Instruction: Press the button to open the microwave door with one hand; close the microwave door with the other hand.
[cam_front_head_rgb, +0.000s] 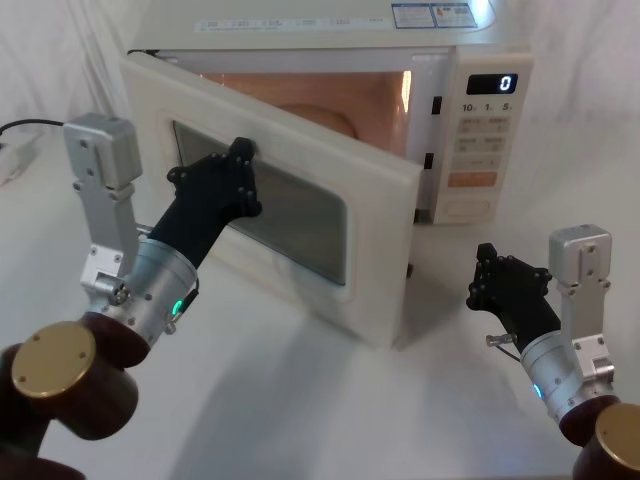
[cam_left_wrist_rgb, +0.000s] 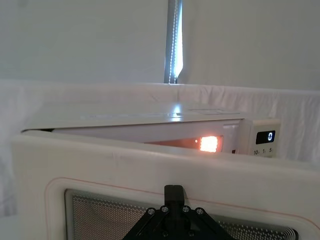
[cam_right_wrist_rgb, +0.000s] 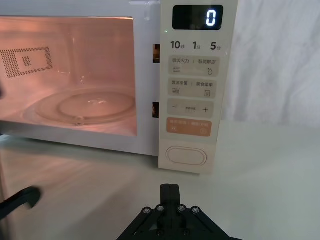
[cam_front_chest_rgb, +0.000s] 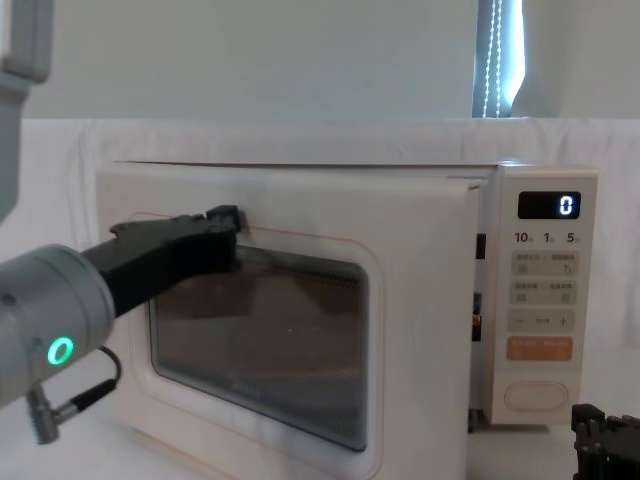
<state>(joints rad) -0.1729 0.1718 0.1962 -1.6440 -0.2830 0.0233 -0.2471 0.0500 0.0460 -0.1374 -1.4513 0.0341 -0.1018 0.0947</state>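
The cream microwave door (cam_front_head_rgb: 385, 205) with its dark window stands partly open, swung out toward me from its hinge on the left. The cavity behind it glows orange. My left gripper (cam_front_head_rgb: 240, 152) is shut, its black tip resting against the door's outer face near the middle of the window's top edge, just above the mesh (cam_left_wrist_rgb: 173, 191). The pill-shaped button (cam_right_wrist_rgb: 186, 156) sits at the bottom of the control panel (cam_front_head_rgb: 468, 210). My right gripper (cam_front_head_rgb: 486, 253), also shut (cam_right_wrist_rgb: 169, 189), hovers low over the table in front of the panel, clear of the button.
The microwave display (cam_right_wrist_rgb: 210, 18) reads 0. A glass turntable (cam_right_wrist_rgb: 85, 105) lies inside the lit cavity. An orange key (cam_right_wrist_rgb: 189, 127) sits above the button. A black cable (cam_front_head_rgb: 20, 126) runs along the far left of the white tablecloth (cam_front_head_rgb: 300, 400).
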